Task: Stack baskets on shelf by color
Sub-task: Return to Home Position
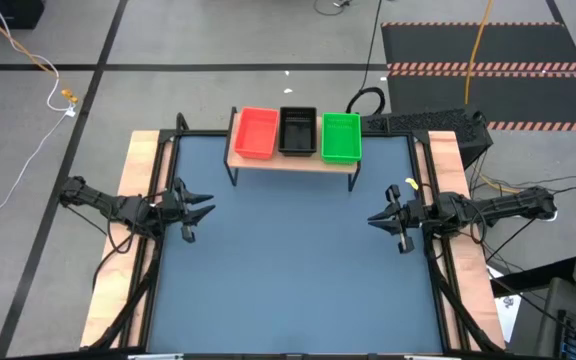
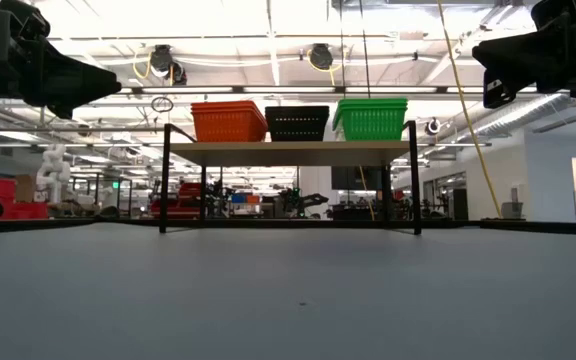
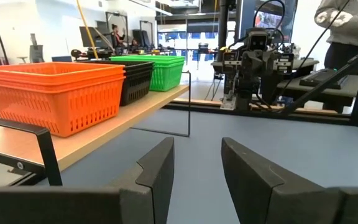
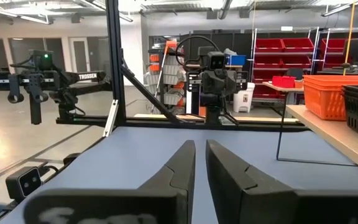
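Observation:
The shelf [image 1: 293, 160], a light wooden plank on thin black legs, stands at the table's far edge. On it sit a red basket stack [image 1: 256, 132] on the left, a black one [image 1: 297, 130] in the middle and a green one [image 1: 341, 137] on the right. Layered rims in the low view show nested baskets [image 2: 228, 120]. My left gripper [image 1: 206, 208] hovers open above the table's left side. My right gripper [image 1: 373, 220] hovers above the right side, its fingers [image 4: 179, 171] nearly together with only a thin slit between them. Neither touches anything.
The blue table top [image 1: 293, 270] stretches from the shelf to the near edge between the two arms. Wooden side strips [image 1: 138, 170] and black frame rails border it. Cables and a dark box [image 1: 438, 125] lie behind the shelf's right end. A person [image 3: 347, 25] stands beyond the table.

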